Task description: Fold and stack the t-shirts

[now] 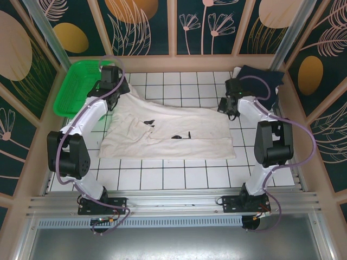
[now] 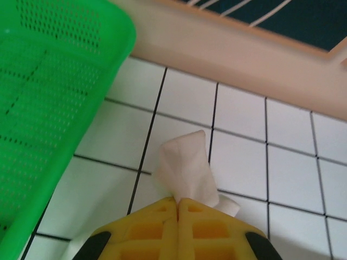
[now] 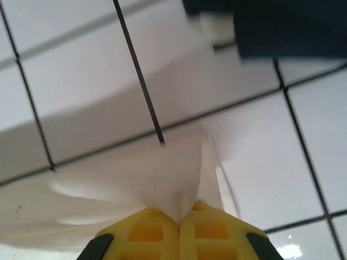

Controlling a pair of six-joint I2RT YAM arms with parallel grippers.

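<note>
A cream t-shirt [image 1: 168,127] with small dark marks lies spread across the middle of the white tiled table, its far edge lifted at both ends. My left gripper [image 1: 120,86] is shut on the far left corner; cream cloth [image 2: 187,170] sticks out of the closed yellow jaws in the left wrist view. At the far right corner my right gripper [image 1: 226,107] is shut on the same shirt, with a fold of cream cloth [image 3: 173,184] pinched in it. A dark navy t-shirt [image 1: 261,77] lies bunched at the far right corner of the table, seen blurred as the navy t-shirt [image 3: 282,24] in the right wrist view.
A bright green mesh basket [image 1: 76,86] stands at the far left, close to my left gripper, its green basket wall [image 2: 49,108] beside the jaws. A tan wooden rim [image 2: 244,59] bounds the table at the back. Bare tiles [image 1: 179,176] stretch between the shirt and the arm bases.
</note>
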